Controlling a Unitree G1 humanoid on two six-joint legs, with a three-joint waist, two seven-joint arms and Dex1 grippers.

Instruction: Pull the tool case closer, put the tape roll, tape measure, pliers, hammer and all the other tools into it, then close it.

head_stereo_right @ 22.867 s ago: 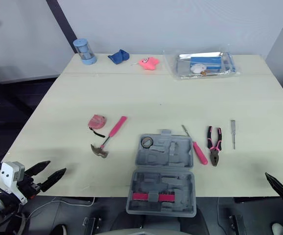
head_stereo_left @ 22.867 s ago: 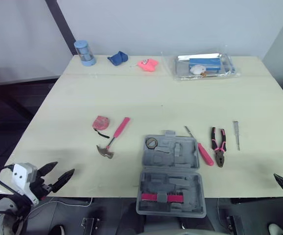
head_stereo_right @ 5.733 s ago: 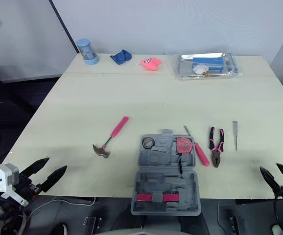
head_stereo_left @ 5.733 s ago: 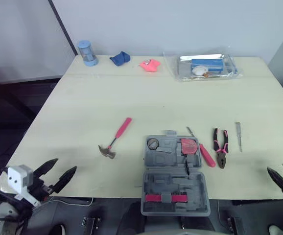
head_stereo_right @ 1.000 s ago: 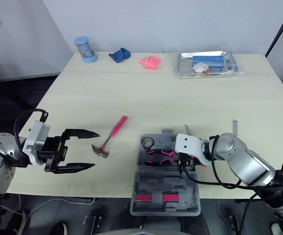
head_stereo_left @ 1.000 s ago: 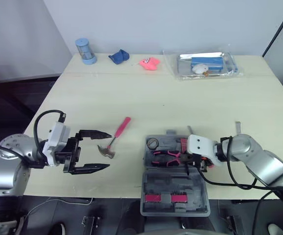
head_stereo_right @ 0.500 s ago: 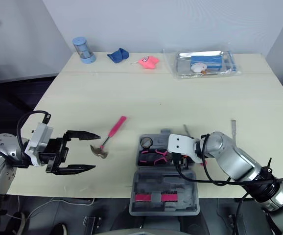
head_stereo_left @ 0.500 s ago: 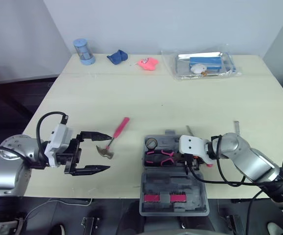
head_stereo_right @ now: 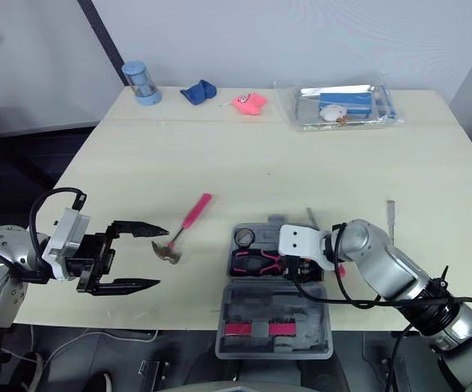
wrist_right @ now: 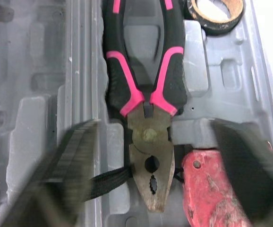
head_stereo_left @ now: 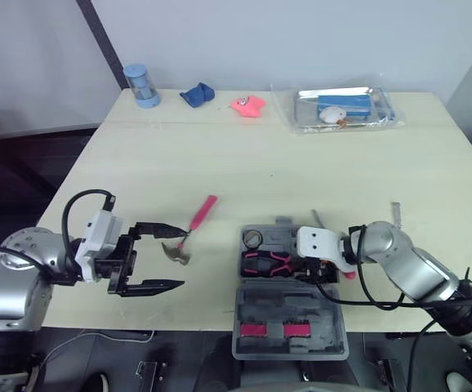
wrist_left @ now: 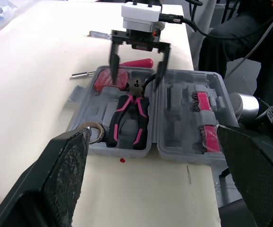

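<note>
Pliers (wrist_right: 146,94) are lying in the open tool case (head_stereo_left: 289,322), in the half nearer to the table's middle. The right gripper (wrist_left: 135,82) is hanging directly above them. Its two black fingers (wrist_left: 113,61) are standing well apart, one on each side of the pliers' head, and they are gripping nothing.

The red tape measure (wrist_right: 212,189) is sitting in the same half, just beside the pliers' nose and under this gripper. The tape roll (wrist_right: 215,12) is resting past the pliers' handles, at the corner of the case far from the gripper. The pink-handled screwdriver (wrist_left: 137,63) is lying on the table (head_stereo_left: 301,163), outside the case and close behind the right gripper. The small screwdriver (head_stereo_left: 396,214) is lying farther out on that side.

The left gripper (head_stereo_left: 184,258) is waiting well apart from the case, with its fingers (head_stereo_left: 158,226) spread wide and empty. The hammer (head_stereo_left: 189,233) is lying on the table in front of it. The hammer's head is showing between the two fingertips — whether a finger is touching it, I cannot tell — and its pink handle is pointing away from the gripper.
</note>
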